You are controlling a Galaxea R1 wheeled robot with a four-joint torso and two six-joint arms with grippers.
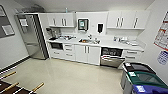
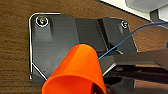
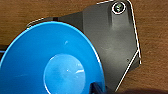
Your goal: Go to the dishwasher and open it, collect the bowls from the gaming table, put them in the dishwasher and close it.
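The dishwasher [image 1: 112,57] stands under the counter right of the sink, its steel door hanging open and a dark rack showing inside. In the right wrist view a bright blue bowl [image 3: 50,60] sits close to the camera, over the robot's dark plate, with my right gripper [image 3: 97,88] shut on its rim. In the left wrist view an orange cone-shaped cup [image 2: 75,70] is held the same way by my left gripper [image 2: 96,88]. Brown wood lies beneath both. The gaming table is partly in view.
White cabinets and a cluttered counter [image 1: 105,42] run along the far wall, with a steel fridge [image 1: 32,35] at the left. Waste bins [image 1: 140,77] stand at the near right. Wooden-handled rods [image 1: 37,87] of a football table stick out at the lower left. Pale floor [image 1: 72,75] lies between.
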